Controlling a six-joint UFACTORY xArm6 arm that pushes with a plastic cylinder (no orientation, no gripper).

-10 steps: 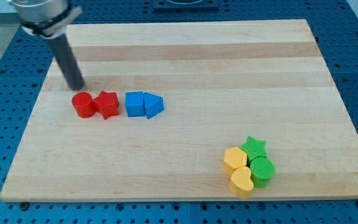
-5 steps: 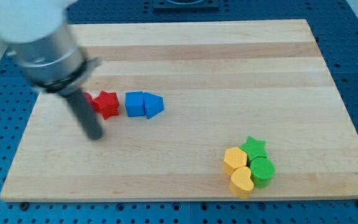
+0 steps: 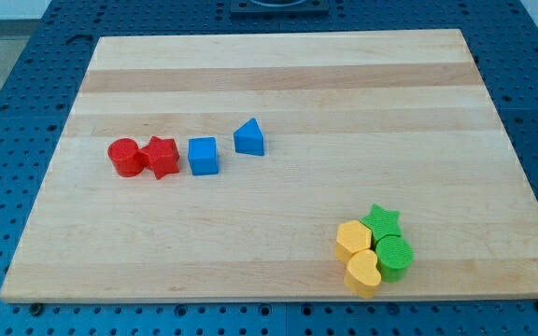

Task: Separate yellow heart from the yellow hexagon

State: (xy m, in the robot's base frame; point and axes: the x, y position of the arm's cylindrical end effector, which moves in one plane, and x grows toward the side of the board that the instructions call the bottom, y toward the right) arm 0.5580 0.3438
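oddly, my tip is nowhere in view, so its state can't be told. yellow plastic heart (image 3: 363, 273) sits touching the yellow plastic hexagon (image 3: 353, 240) near the wooden board's (image 3: 288, 84) bottom right, packed against green star (image 3: 381, 221) and green cylinder (image 3: 394, 257), not yet separated.

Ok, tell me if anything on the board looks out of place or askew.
Nothing is damaged or tipped. The one oddity: the blue triangle sits apart from the blue cube, up and to the view's right, breaking the row with the red cylinder and red star. My tip is not in view.
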